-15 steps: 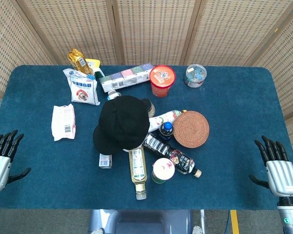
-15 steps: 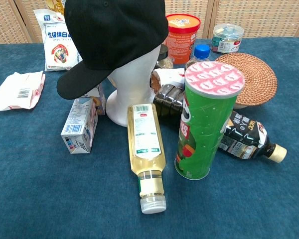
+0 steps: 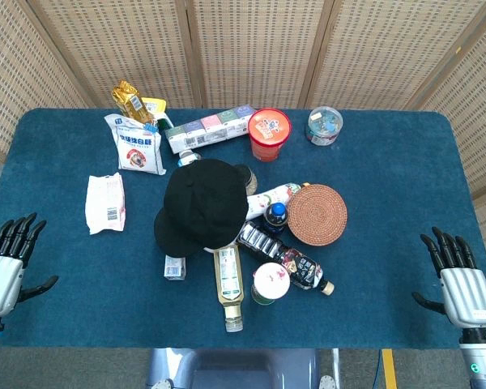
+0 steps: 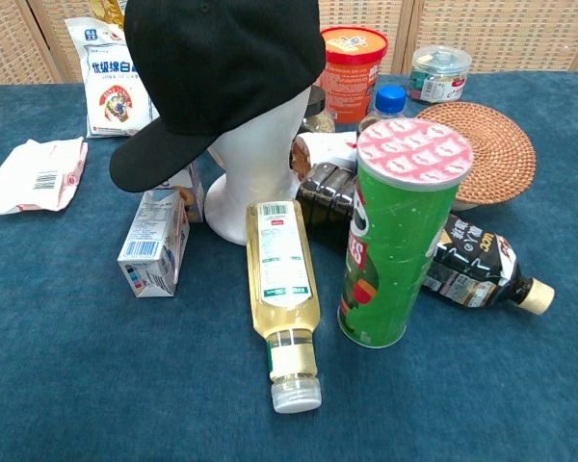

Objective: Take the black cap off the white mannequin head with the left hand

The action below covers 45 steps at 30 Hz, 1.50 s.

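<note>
- Black cap (image 3: pixel 204 204): seated on the white mannequin head (image 4: pixel 258 164) near the table's centre, brim pointing toward 7 o'clock in the head view; cap and head sit exactly as they did half a second ago.
- Left hand (image 3: pixel 6 261): at the table's 8 o'clock edge, empty, fingers straight and apart. It has drifted slightly toward 2 o'clock since the earlier frame, a little nearer the cap.
- Right hand (image 3: pixel 458 274): at the 4 o'clock edge, empty, fingers spread, shifted only marginally.
- Clutter just beside the head: a small carton (image 4: pixel 155 242) under the brim, a yellow-liquid bottle (image 4: pixel 281 291) lying at its base, and a green canister (image 4: pixel 395 239) standing at 5 o'clock.
- Judgement: the reach has barely begun; the cap is untouched.
</note>
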Each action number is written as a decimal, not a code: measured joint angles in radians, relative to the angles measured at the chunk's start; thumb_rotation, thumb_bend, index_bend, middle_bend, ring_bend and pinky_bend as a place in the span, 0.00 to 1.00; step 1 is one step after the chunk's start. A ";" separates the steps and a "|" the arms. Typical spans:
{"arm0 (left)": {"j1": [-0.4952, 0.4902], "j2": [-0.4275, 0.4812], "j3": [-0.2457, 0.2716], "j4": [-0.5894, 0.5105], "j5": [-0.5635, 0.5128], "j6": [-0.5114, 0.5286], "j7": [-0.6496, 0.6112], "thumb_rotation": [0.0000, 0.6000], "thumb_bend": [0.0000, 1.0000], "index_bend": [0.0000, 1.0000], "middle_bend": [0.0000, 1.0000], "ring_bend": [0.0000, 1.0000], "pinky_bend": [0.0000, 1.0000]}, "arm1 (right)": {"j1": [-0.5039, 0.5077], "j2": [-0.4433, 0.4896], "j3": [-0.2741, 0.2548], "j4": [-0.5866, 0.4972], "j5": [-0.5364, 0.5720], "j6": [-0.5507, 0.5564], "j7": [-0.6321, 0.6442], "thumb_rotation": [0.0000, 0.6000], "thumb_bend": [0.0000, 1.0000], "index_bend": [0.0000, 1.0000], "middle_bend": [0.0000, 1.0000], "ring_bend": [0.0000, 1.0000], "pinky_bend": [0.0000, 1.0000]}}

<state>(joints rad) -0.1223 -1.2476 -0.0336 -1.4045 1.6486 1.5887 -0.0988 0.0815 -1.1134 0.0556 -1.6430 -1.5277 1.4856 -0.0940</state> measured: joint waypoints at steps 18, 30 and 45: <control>-0.128 -0.253 -0.021 0.230 0.072 -0.016 -0.225 1.00 0.00 0.00 0.00 0.00 0.00 | 0.006 0.002 -0.001 -0.001 0.014 -0.021 0.001 1.00 0.00 0.06 0.00 0.00 0.01; -0.160 -0.468 -0.071 0.372 -0.001 0.001 -0.352 1.00 0.00 0.00 0.00 0.00 0.00 | 0.011 -0.001 -0.006 0.003 0.011 -0.035 0.000 1.00 0.00 0.06 0.00 0.00 0.01; -0.191 -0.562 -0.098 0.324 -0.058 -0.026 -0.316 1.00 0.00 0.00 0.00 0.00 0.00 | 0.014 0.003 -0.014 0.001 0.001 -0.041 0.018 1.00 0.00 0.06 0.00 0.00 0.01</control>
<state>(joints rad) -0.3135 -1.8100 -0.1315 -1.0801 1.5905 1.5629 -0.4144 0.0953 -1.1105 0.0411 -1.6418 -1.5267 1.4444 -0.0757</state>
